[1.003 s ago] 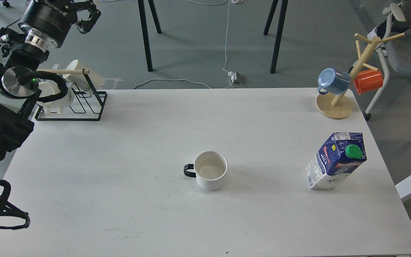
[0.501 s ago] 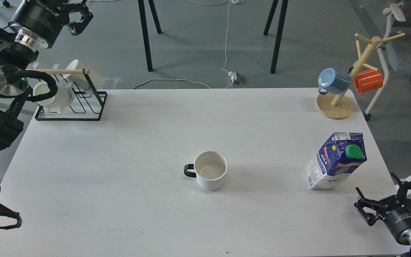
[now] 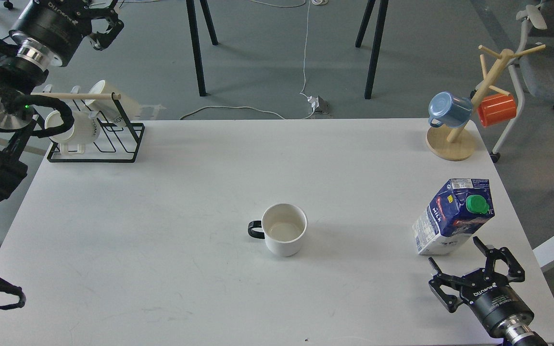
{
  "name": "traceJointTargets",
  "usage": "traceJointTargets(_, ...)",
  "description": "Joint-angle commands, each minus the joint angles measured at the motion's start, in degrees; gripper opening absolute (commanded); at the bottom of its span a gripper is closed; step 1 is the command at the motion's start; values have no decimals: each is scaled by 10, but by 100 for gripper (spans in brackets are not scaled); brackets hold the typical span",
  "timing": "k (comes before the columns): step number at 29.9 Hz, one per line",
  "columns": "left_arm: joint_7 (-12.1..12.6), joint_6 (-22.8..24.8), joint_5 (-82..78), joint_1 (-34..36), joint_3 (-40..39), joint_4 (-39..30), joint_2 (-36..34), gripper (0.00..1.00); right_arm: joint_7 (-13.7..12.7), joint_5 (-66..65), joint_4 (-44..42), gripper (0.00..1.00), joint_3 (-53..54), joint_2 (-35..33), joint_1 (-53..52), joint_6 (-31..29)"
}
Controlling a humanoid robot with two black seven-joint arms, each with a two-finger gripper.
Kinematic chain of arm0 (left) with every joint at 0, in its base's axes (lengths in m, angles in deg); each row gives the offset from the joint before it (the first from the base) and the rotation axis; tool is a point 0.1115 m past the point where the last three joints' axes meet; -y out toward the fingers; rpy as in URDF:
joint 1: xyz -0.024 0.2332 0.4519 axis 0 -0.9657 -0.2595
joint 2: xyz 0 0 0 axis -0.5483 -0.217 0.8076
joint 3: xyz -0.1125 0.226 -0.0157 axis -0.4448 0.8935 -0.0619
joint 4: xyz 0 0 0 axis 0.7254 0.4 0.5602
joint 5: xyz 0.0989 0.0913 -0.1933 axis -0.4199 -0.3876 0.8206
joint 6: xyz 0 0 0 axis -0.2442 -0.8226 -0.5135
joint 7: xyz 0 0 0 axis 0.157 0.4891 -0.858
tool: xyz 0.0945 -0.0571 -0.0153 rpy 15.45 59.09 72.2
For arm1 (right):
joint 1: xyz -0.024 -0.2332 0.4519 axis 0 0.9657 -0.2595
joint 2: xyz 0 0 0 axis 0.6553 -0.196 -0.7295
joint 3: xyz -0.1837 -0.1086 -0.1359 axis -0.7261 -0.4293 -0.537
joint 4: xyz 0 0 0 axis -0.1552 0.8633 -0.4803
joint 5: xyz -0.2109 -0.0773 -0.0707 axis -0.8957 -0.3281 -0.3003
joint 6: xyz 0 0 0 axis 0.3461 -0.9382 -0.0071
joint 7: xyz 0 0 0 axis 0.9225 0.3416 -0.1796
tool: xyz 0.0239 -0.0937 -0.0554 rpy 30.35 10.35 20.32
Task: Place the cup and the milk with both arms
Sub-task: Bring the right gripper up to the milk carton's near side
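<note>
"MILK" on milk carton [image 3: 452,218]; "HOME" on racked cream mug [image 3: 84,130].

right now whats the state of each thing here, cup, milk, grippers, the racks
cup: upright on the table, empty, handle to the left
milk: standing, green cap on, not held
right gripper: open, just short of the milk, not touching
left gripper: open, raised past the table's far left corner, holding nothing
wire rack: holds cream mugs
mug tree: blue cup and orange cup hanging

Lab or office room, grey floor [image 3: 267,62], trailing cables [image 3: 304,57], white table [image 3: 209,192], office chair [image 3: 553,72]
</note>
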Motion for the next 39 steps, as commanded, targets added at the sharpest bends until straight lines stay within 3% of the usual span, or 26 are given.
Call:
traceJointTargets(1, 2, 0, 0, 0, 2, 0, -3, 99, 0, -13, 4, 100, 16, -1, 21, 0)
traceJointTargets(10, 2, 0, 0, 3, 2, 0, -5, 99, 0, -13, 20, 100, 70, -8, 70, 0)
traceJointTargets(39, 4, 0, -1, 2, 19, 0, -15, 99, 1, -13, 36, 99, 104, 25, 26, 0)
